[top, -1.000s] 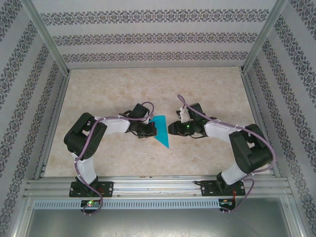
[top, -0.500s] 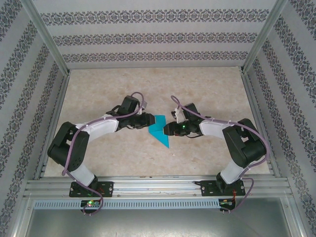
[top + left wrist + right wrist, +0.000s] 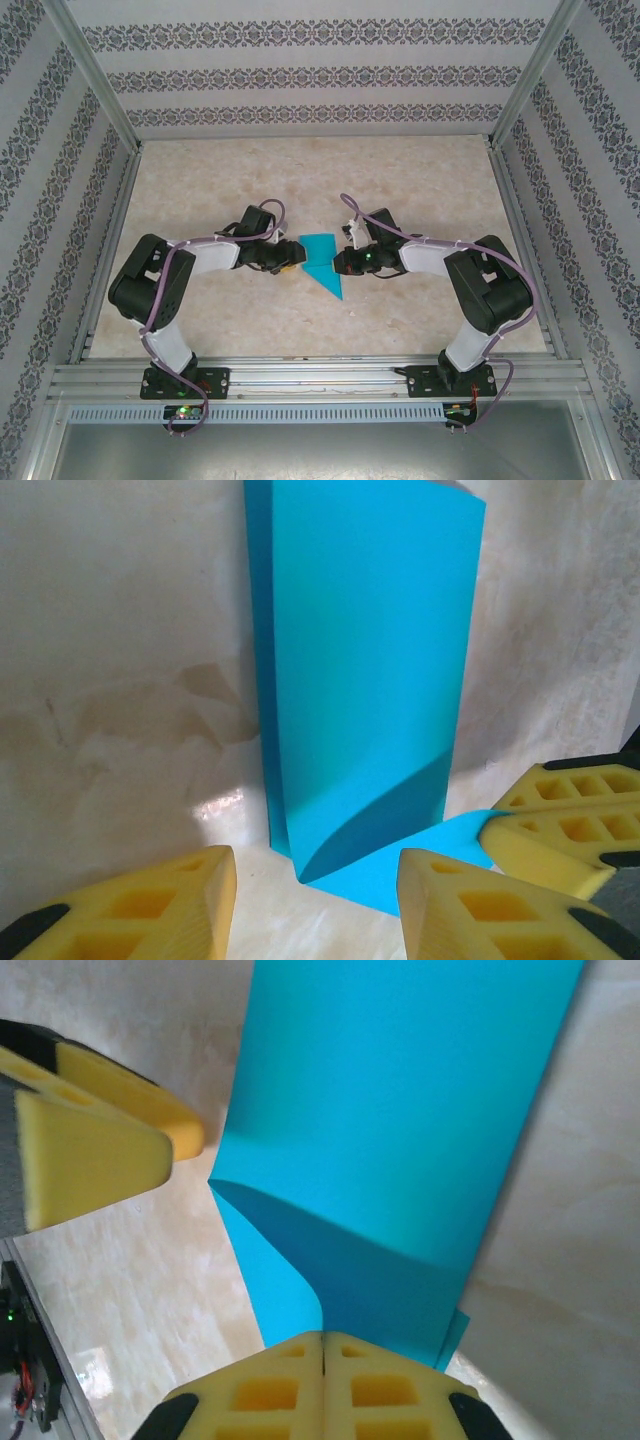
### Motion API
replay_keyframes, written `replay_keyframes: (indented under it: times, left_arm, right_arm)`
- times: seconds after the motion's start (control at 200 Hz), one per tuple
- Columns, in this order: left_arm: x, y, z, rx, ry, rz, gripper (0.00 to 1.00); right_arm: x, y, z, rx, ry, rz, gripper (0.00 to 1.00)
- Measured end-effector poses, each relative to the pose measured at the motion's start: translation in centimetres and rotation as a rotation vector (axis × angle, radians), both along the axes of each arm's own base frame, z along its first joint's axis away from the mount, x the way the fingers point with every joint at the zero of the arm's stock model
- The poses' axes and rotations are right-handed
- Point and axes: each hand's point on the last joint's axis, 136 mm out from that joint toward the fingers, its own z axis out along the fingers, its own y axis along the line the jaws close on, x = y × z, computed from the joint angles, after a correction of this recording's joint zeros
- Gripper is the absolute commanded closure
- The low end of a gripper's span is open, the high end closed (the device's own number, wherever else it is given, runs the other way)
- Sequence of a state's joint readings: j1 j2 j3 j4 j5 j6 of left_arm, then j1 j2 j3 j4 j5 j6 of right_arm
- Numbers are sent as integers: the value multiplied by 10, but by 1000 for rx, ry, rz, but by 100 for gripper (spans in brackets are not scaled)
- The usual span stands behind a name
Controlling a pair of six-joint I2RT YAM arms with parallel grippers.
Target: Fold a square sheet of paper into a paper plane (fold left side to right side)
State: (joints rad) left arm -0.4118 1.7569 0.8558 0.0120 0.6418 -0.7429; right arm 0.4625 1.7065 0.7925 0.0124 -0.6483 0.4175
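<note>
The blue sheet of paper [image 3: 320,256] sits right between my two grippers, out on the pale marble counter [image 3: 430,190].

My right gripper [image 3: 323,1348] is squeezed tight. Its two yellow foam fingers [image 3: 390,1392] press flat on each other with no gap, and the near edge of the paper is pinched at their tips. From that pinch the paper stretches away from the gripper, low and nearly flat on the counter. One flap curls over close to the fingertips and makes a dark shadow.

My left gripper [image 3: 315,872] is about half open. Its two yellow fingers [image 3: 150,910] stand apart and hold nothing. The paper lies just past their tips, ahead of the gap. It is folded. There is a long, low part with a crease down its left side, and a flat bit lying on the counter by my right-hand finger. I cannot tell if that finger touches the flat bit.

Off to the right of my left gripper, the right gripper's fingers are closed on the paper's low corner. Seen from my right wrist, the left gripper's fingers are up and to the left, near the paper's edge but not on it.

From above, my grippers point at each other. A sharp tip of the paper pokes back toward my bases, nearer to them than either gripper.
</note>
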Motion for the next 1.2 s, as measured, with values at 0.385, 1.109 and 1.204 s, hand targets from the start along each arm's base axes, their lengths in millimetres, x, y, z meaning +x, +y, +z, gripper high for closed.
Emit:
replay_keyframes:
  times: [0.385, 1.109, 1.204]
  left_arm:
    - [10, -11, -4, -44, 9, -21, 59]
    - [7, -26, 10, -104, -11, -73, 69]
    - [8, -29, 15, -113, -22, -80, 69]
  right_arm:
    - [0, 0, 5, 7, -12, -2, 100]
    - [-17, -23, 58, -214, -253, -79, 42]
    - [-38, -11, 56, -301, -307, -26, 42]
